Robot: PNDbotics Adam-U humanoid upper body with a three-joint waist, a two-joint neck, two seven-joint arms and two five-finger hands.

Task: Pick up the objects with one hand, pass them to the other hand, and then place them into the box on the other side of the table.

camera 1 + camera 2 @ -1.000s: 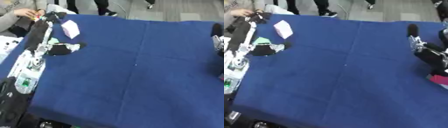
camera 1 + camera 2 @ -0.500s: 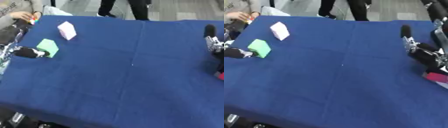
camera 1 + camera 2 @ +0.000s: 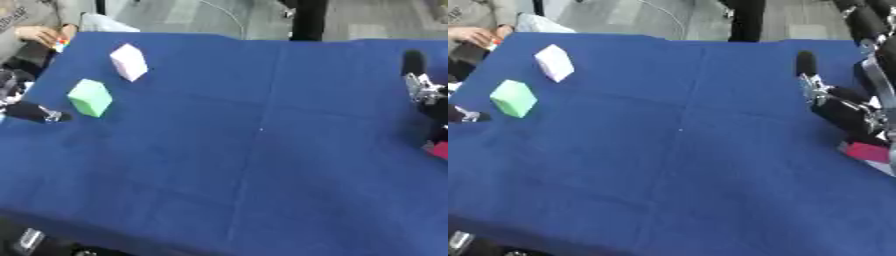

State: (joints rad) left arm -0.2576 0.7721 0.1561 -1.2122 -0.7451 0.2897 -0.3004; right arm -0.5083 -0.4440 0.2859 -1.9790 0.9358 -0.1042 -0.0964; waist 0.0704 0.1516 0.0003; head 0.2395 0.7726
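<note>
I see my left hand (image 3: 31, 112) at the left edge of the blue table (image 3: 262, 150), just beside the green block (image 3: 89, 98). Only a bit of that hand shows, so I cannot tell if its fingers are open or closed. A white block (image 3: 129, 61) sits a little farther back, near the far left corner. My right hand (image 3: 837, 102) is over the right side of the table, with one finger sticking up and the others relaxed, holding nothing. Something pink (image 3: 870, 151) lies by the right edge under it; I cannot tell what it is, and I do not see a box clearly.

I think the green block could get bumped if my left hand comes in from the side, and it is near the edge, so it might slide off. A person's hand (image 3: 39, 35) is close to that corner too, so I should stay away from it.

The middle of the table is wide open, a good place to pass things across.
</note>
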